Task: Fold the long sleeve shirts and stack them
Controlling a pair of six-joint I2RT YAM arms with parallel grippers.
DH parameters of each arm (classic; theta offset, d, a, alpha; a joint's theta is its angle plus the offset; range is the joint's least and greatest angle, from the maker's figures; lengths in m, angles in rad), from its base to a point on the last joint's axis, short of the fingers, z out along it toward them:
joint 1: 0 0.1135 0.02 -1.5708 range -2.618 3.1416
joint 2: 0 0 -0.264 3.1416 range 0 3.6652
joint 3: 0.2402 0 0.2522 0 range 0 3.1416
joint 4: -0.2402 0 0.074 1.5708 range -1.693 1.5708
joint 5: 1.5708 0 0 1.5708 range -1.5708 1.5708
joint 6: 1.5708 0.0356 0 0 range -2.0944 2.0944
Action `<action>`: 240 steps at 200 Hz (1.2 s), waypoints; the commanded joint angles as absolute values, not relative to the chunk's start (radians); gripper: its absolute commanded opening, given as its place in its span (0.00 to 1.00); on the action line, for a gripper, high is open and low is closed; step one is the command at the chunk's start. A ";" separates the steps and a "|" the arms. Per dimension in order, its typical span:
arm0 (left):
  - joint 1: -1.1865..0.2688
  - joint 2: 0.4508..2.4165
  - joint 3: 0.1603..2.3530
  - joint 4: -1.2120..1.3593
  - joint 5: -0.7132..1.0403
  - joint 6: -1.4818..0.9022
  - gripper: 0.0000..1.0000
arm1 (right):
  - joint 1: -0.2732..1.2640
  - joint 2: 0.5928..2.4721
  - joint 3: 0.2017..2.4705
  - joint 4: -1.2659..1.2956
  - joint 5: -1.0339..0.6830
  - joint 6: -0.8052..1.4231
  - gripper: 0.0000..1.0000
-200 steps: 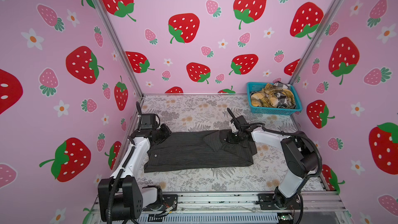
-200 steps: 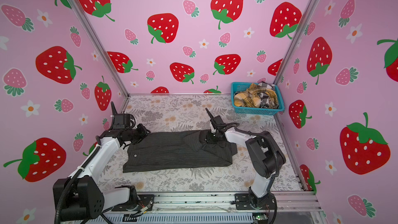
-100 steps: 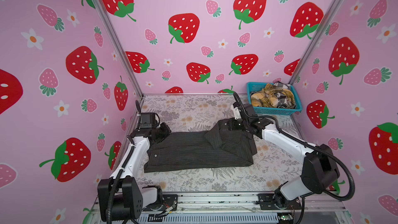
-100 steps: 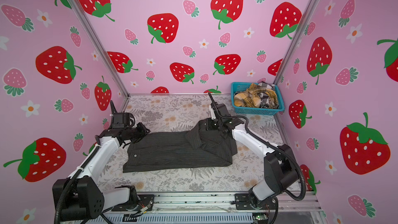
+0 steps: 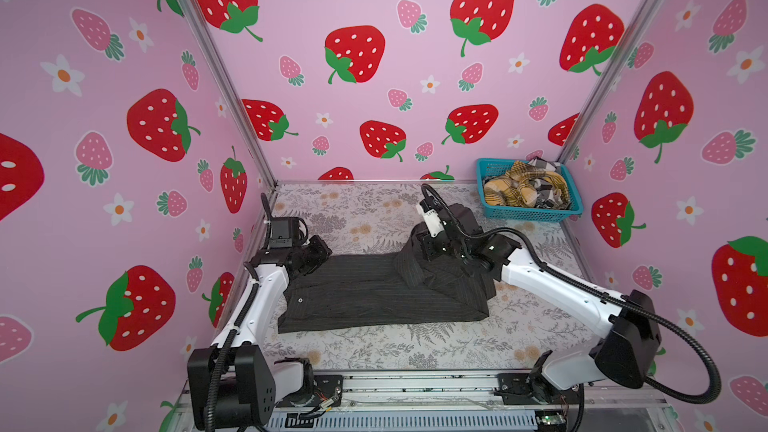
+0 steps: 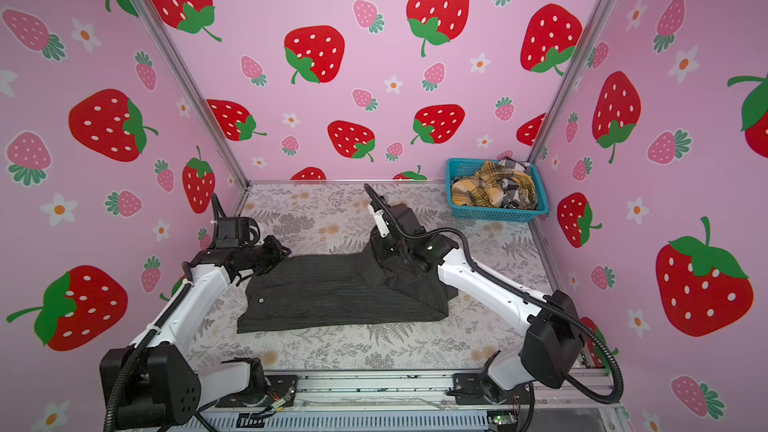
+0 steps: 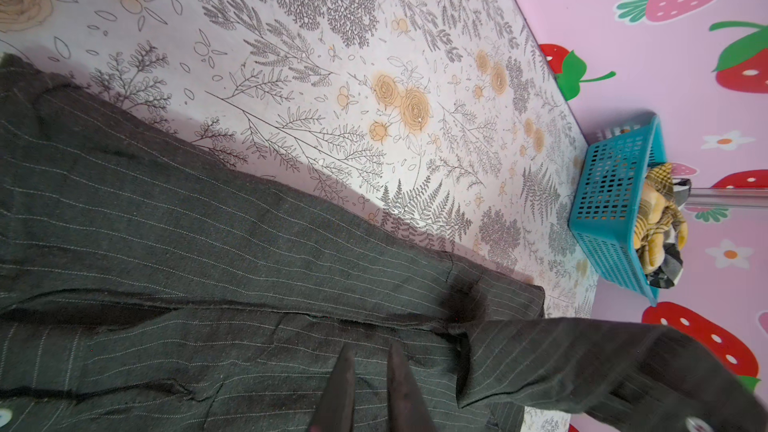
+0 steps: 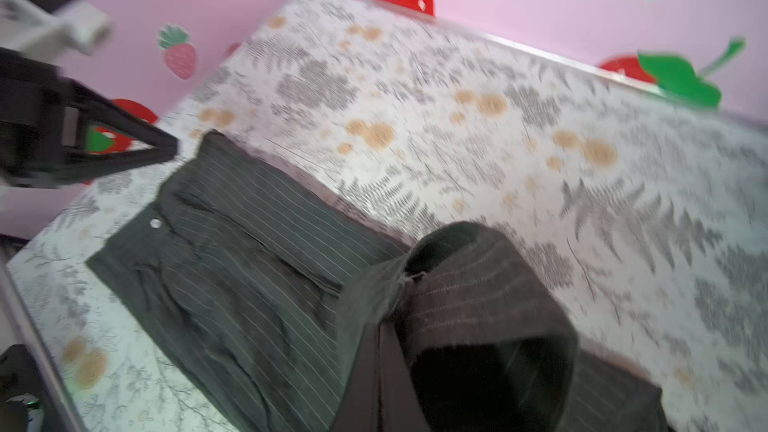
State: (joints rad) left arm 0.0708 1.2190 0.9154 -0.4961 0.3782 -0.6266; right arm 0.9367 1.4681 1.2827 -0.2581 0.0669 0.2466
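A dark charcoal pinstripe shirt (image 5: pixel 365 292) (image 6: pixel 332 297) lies lengthwise across the middle of the table. My right gripper (image 5: pixel 417 251) (image 8: pixel 384 326) is shut on a sleeve near its right end and holds that sleeve above the table, hanging from the fingertips. My left gripper (image 5: pixel 324 252) (image 7: pixel 369 351) hovers above the shirt's far left corner. Its fingers stand narrowly apart, with flat cloth showing between them. A mustard plaid shirt (image 5: pixel 515 189) and a black-and-white checked shirt (image 5: pixel 544 166) lie crumpled in the basket.
The turquoise mesh basket (image 5: pixel 528 211) (image 6: pixel 494 213) (image 7: pixel 606 201) stands in the far right corner. Pink strawberry walls close the table on three sides. Floral tabletop (image 5: pixel 357 214) shows behind and in front of the shirt.
My right gripper has lifted a sleeve and carried it up, back and to the left. The left arm has stayed in place, its jaws a little narrower.
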 commanded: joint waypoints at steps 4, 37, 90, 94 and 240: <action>0.067 1.153 0.944 -0.476 0.382 -0.668 0.20 | 1.047 1.458 1.333 -0.212 0.197 0.010 0.00; 0.062 1.078 0.807 -0.369 0.400 -0.821 0.26 | 1.197 1.548 1.396 -0.277 0.107 -0.101 0.04; 0.014 0.979 0.686 -0.466 0.327 -0.931 0.39 | 1.311 1.534 1.268 -0.256 0.297 0.057 0.75; 0.003 0.973 0.684 -0.481 0.318 -0.933 0.40 | 1.308 1.508 1.253 -0.243 0.330 0.082 0.78; -0.796 1.281 0.953 -1.082 -0.088 -0.755 0.68 | 0.670 1.501 1.027 -0.278 -0.100 0.602 0.79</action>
State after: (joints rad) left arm -0.7280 1.1854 0.9348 -0.9539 0.0410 -0.7345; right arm 0.7246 1.5066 1.0546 -0.3233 0.0071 0.5350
